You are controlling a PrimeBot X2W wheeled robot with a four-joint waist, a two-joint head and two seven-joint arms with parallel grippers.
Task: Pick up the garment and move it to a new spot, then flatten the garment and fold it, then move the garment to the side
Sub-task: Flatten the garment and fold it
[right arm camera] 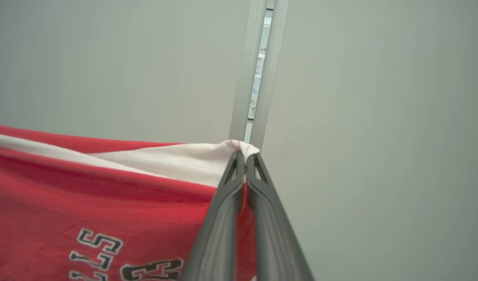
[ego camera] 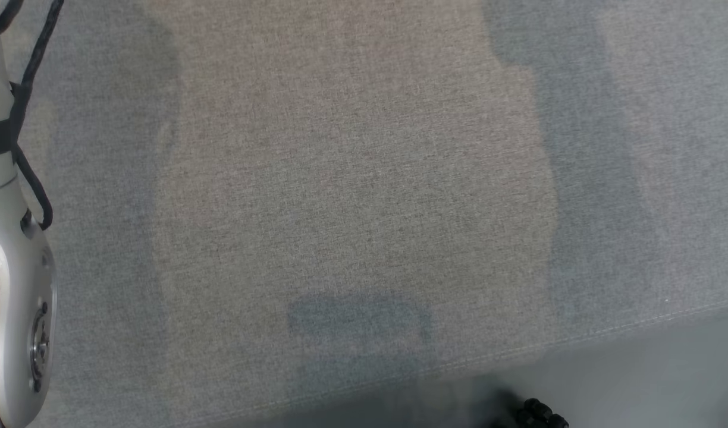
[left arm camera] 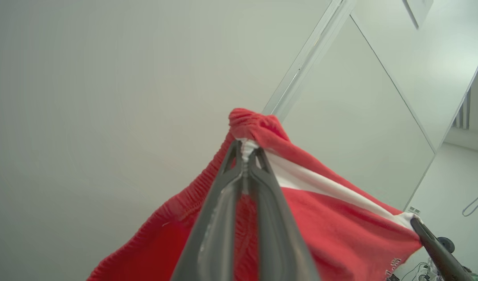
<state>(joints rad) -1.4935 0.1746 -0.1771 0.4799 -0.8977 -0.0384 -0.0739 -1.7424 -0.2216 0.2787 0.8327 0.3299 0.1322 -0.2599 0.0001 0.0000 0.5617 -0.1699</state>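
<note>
Red garment [left arm camera: 332, 230], white stripe, gathered waistband, black-and-white lettering; hangs stretched between left gripper [left arm camera: 247, 154] and right gripper [right arm camera: 245, 156], both clamped tight on its upper edge; lettering cut off, lower part out of frame.

One red garment [left arm camera: 340, 218], one left gripper [left arm camera: 246, 152], one right gripper [right arm camera: 245, 157], one grey cloth surface [ego camera: 364, 178].
</note>
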